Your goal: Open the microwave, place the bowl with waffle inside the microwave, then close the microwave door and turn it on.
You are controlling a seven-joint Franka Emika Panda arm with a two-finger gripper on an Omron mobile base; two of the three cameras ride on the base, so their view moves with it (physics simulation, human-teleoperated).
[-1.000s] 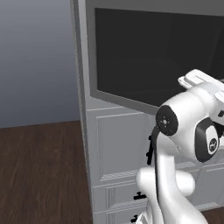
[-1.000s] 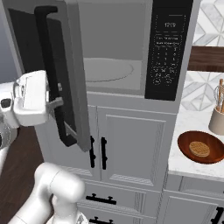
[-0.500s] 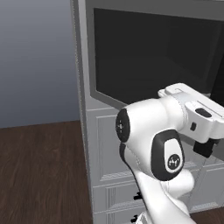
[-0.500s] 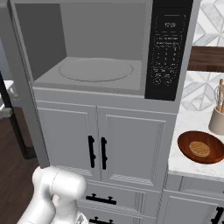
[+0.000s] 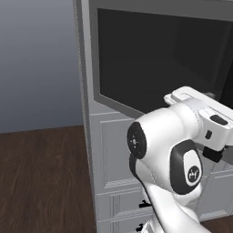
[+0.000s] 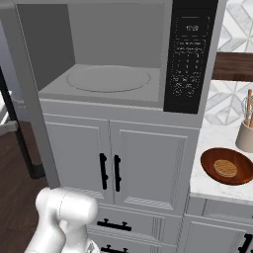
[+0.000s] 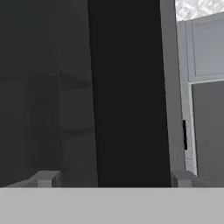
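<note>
The microwave stands open, its grey cavity and round turntable bare, with the black control strip on its right. The microwave door is swung far out to the left, and its dark glass faces the left base camera. In the right base view the door is edge-on with the black bar handle beside it. My gripper is open right at the door, a black vertical band between its fingertips. The bowl with waffle sits on the white counter at the right.
Grey cabinet doors with short black handles sit under the microwave, with drawers below them. A utensil holder stands behind the bowl on the counter. Dark wood floor lies to the left. My arm's base is low in front.
A second ago the door was half open; it swung wide to the left with my hand on it. In the last half second the arm has barely moved.
</note>
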